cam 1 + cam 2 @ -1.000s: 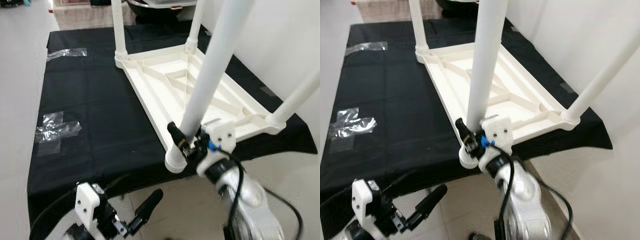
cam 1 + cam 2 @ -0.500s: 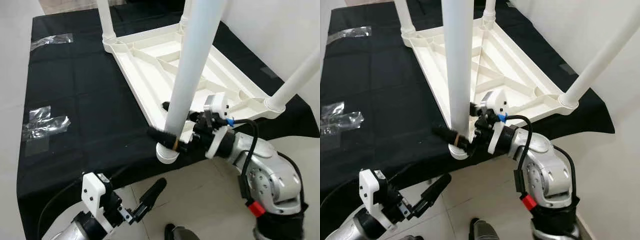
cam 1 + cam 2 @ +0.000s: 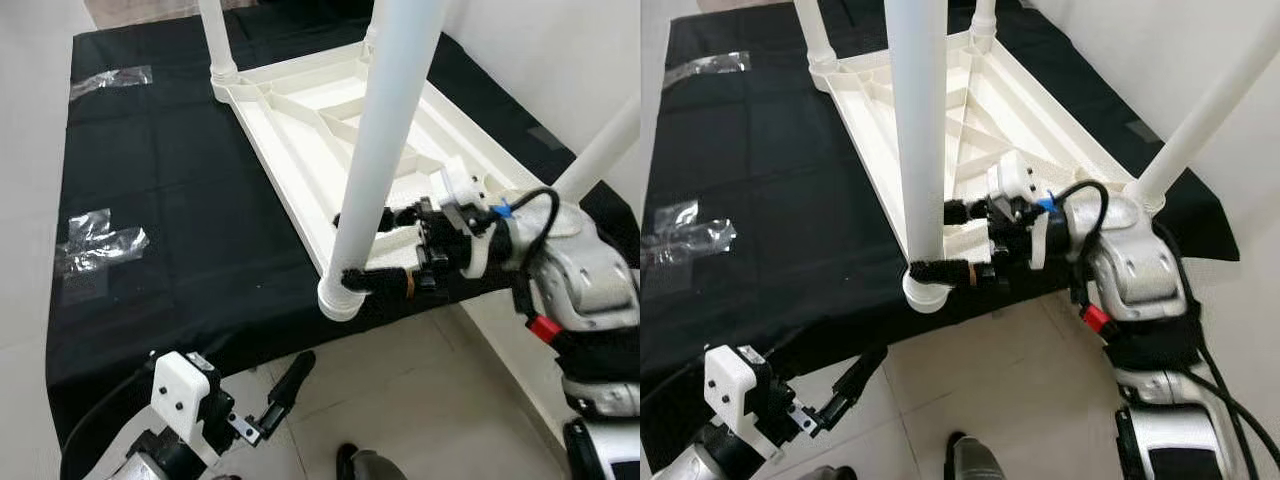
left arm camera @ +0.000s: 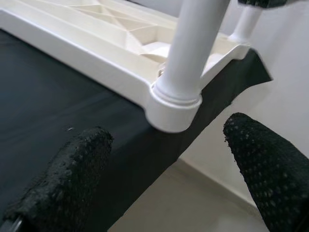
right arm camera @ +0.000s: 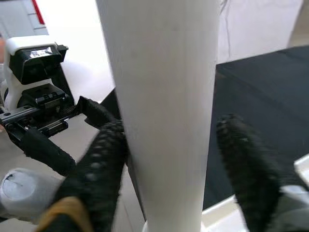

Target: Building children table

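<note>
The table [image 3: 400,150] lies upside down on a black cloth [image 3: 170,210], its near corner right at the cloth's front edge. The near leg [image 3: 385,160] stands in the socket [image 3: 340,298] at that corner. The right gripper [image 3: 372,248] reaches in from the right, with one finger on each side of the leg just above the socket. In the right wrist view one finger [image 5: 99,169] touches the leg while the other stands a little apart, so the grasp looks loose and not clenched.

The step in hand seems to be seating this leg. The next move probably calls for a firm grip, then a push or twist straight into the socket.

The left gripper [image 3: 270,405] hovers open below the front edge, over the floor [image 3: 420,400]. There is free room there. A wall [image 3: 560,60] stands close on the right, and tape [image 3: 100,240] lies near the cloth's left edge.
</note>
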Robot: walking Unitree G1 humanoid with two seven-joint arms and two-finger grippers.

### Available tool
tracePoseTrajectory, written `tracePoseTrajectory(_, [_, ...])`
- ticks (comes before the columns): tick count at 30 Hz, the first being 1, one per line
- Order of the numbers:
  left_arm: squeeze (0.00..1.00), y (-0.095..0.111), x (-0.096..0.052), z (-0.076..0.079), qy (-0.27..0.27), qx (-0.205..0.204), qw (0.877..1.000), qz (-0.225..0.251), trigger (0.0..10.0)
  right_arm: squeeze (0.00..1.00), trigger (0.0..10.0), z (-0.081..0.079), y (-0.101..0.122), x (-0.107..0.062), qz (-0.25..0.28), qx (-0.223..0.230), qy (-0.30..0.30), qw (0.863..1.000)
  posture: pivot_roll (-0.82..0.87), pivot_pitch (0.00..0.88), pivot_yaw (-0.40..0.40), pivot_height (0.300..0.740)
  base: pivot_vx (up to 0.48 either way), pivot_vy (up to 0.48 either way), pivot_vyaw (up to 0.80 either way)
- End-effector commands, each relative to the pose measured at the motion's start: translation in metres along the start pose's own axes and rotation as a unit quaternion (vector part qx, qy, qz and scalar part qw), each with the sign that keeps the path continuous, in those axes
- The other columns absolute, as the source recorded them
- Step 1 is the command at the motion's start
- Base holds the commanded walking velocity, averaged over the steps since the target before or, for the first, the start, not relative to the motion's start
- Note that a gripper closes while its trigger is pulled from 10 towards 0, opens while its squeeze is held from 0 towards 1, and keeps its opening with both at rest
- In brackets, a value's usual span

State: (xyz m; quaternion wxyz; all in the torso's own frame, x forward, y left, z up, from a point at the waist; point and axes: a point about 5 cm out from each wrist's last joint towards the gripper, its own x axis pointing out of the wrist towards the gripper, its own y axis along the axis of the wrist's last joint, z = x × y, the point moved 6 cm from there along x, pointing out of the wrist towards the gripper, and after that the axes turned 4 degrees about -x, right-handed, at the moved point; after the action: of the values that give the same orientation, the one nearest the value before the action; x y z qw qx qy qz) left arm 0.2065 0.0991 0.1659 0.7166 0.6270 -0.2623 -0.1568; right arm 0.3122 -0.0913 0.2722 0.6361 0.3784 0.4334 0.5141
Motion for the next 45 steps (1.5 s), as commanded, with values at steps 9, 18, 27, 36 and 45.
tracePoseTrajectory(9, [0.00,0.003,-0.002,-0.004,0.021,0.023,1.000,0.005,10.0,0.00,0.0,-0.008,-0.013,-0.020,-0.003,0.028,0.014,1.000,0.07,0.316,-0.019,0.740,0.000,0.000,0.00])
tracePoseTrajectory(18, [0.00,0.005,-0.018,0.018,0.010,0.014,1.000,-0.005,10.0,0.00,0.0,0.002,-0.131,-0.036,-0.170,0.171,-0.456,0.857,0.02,0.323,-0.037,0.740,0.000,0.000,0.00])
tracePoseTrajectory(27, [0.00,-0.001,-0.013,0.019,-0.010,0.011,1.000,-0.007,10.0,0.00,0.0,0.014,-0.112,-0.002,-0.140,0.176,-0.512,0.829,0.02,0.298,-0.019,0.740,0.000,0.000,0.00])
tracePoseTrajectory(36, [0.00,0.000,-0.011,0.016,-0.002,0.010,1.000,-0.001,10.0,0.00,10.0,0.020,-0.074,0.020,-0.094,0.136,-0.405,0.899,0.02,0.314,-0.035,0.740,0.000,0.000,0.00])
tracePoseTrajectory(45, [0.00,0.000,-0.009,0.021,-0.020,0.001,1.000,0.000,10.0,1.00,10.0,0.021,-0.010,0.040,0.018,0.035,-0.216,0.976,0.04,0.342,-0.047,0.740,0.000,0.000,0.00])
